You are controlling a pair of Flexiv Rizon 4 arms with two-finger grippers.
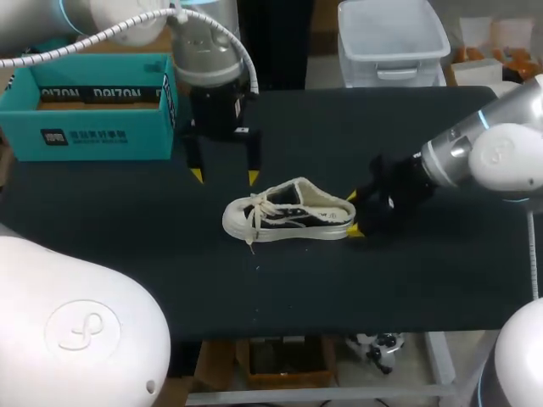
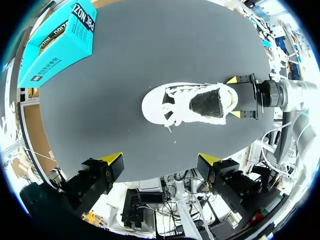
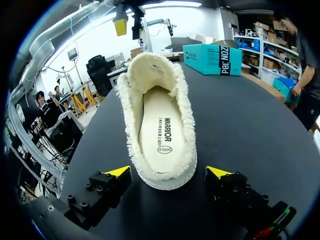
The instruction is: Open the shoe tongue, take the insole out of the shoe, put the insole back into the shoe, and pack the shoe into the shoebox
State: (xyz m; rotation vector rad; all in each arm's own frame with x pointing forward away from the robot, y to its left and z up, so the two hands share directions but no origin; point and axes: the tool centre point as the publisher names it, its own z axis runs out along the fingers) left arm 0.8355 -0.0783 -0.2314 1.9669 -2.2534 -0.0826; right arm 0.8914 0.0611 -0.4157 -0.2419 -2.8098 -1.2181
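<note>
Shoe [image 1: 288,212] lay mid-tabletop, heel btwn the spread fingers of my right end effector [image 3: 169,172], unpinched. Left end effector [image 1: 224,176] hung spread above. Looked light, soft canvas w/ stiffer sole (insole [image 3: 160,130] prob. floppy), so I'd grip the heel rim. Shoebox [image 1: 85,106]: far-left corner.

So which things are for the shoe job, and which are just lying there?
For the job: shoe, insole inside it, shoebox, left gripper, right gripper.
Just there: the black table underneath.
</note>
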